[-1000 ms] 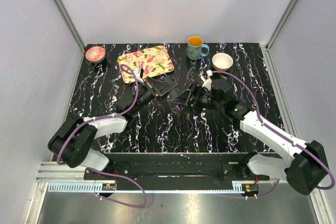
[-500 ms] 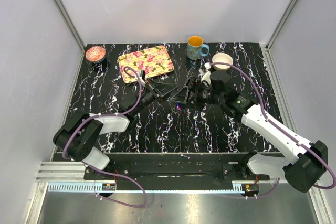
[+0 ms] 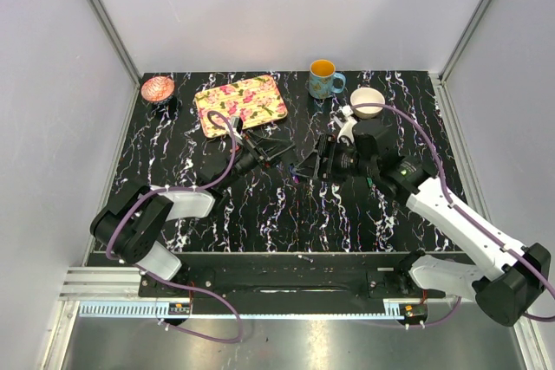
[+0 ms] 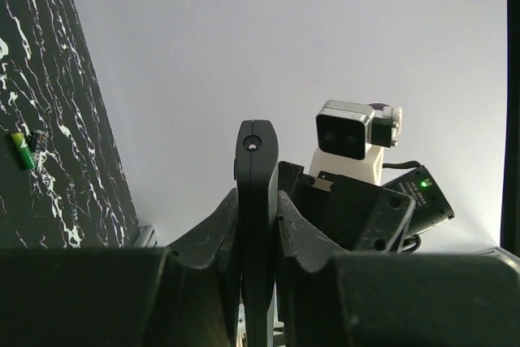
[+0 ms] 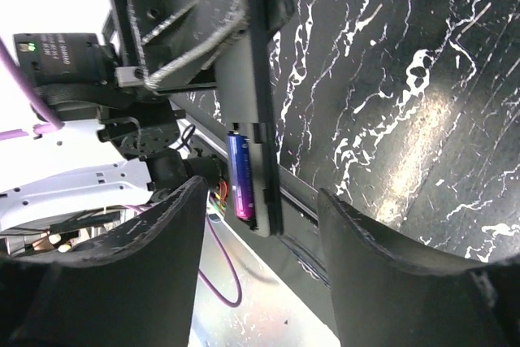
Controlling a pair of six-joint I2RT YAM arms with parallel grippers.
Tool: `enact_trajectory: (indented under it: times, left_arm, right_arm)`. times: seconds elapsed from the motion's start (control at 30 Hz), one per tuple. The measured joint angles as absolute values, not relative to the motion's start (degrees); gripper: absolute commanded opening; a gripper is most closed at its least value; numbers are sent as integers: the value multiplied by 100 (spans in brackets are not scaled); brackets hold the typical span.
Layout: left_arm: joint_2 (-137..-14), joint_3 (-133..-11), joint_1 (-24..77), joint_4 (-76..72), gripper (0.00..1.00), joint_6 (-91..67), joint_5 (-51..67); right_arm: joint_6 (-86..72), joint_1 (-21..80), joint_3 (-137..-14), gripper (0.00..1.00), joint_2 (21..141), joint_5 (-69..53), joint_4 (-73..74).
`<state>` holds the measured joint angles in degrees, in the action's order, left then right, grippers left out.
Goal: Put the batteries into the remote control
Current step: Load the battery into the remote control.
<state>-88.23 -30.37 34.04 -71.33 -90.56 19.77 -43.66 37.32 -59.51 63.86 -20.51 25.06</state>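
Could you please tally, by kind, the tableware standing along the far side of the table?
Bowls: 2 (pink bowl, white bowl)
Mugs: 1 (blue mug)
Trays: 1 (floral tray)
Total: 4

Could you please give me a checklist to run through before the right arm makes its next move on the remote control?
1. Remote control clamped by the left gripper: ok, held edge-on between shut fingers.
2. Battery bay open and in the right wrist camera's view: ok.
3. One battery in the bay: ok, a blue-purple cell lies in it.
4. Second slot filled: cannot tell; the space beside that cell is dark.
5. Right gripper open and empty: ok.
6. Spare located: ok, probably; a small green cylinder, likely a battery, lies on the table.
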Motion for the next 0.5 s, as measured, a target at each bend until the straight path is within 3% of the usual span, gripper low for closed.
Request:
enact_trajectory:
  times: [0.5]
  left_arm:
    - [-8820, -3044, 3404, -7150, 0, -9109, 2231]
  right_arm:
    - [-4528, 3732, -5516, 44, 6573, -2532, 1730]
